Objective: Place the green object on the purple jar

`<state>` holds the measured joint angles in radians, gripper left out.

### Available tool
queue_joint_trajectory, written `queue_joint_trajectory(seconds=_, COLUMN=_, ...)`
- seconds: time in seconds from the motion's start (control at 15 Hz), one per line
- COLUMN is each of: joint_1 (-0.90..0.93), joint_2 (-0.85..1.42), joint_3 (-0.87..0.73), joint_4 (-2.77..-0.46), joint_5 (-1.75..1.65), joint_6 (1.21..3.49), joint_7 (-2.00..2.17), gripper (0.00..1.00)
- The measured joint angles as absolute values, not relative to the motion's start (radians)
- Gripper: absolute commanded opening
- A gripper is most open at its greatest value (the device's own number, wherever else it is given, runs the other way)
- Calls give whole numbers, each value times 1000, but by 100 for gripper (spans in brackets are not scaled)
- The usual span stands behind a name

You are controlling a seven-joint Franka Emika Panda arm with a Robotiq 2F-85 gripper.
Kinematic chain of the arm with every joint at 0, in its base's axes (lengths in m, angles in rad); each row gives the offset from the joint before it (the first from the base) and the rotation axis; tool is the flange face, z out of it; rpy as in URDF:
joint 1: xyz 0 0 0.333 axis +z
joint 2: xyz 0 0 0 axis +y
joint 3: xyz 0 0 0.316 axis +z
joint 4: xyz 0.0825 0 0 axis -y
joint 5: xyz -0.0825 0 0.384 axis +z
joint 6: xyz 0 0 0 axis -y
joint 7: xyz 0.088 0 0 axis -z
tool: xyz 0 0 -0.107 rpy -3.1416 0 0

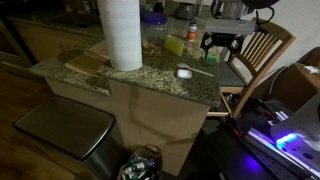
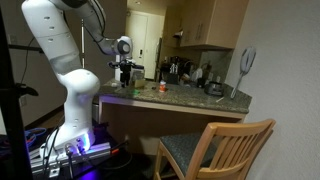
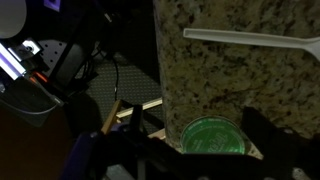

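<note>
the green object [image 3: 213, 137] lies on the speckled counter [image 3: 230, 90], at the bottom middle of the wrist view, near the counter's edge; the gripper [image 1: 222, 46] hangs above it, fingers wide, holding nothing; this looks like the grab step; next it should go down, squeeze, lift, then carry it to the purple jar [image 1: 153, 16], upper middle, behind the paper towel roll [image 1: 120, 35].

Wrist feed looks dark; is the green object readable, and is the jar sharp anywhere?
Wrist view: dim and shadowed, yet the green object stands out bright against the counter. In an exterior view the jar is small and soft.
</note>
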<state>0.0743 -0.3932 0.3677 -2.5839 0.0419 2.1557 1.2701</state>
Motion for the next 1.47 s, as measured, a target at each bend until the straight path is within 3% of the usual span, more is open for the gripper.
queue_joint_trajectory(seconds=0.73, joint_1=72, joint_2=-393, joint_3=373, joint_4=-2584, joint_5=-30, joint_6=2207, joint_7=1756, gripper=100)
queue_joint_trajectory(seconds=1.13, joint_1=-78, joint_2=-388, joint_3=199, joint_4=-2637, joint_5=-173, joint_6=2208, joint_7=1833, gripper=100)
queue_joint_trajectory(seconds=1.47, joint_1=-56, joint_2=-393, joint_3=188, joint_4=-2635, joint_5=-147, joint_6=2212, joint_7=1818, gripper=100)
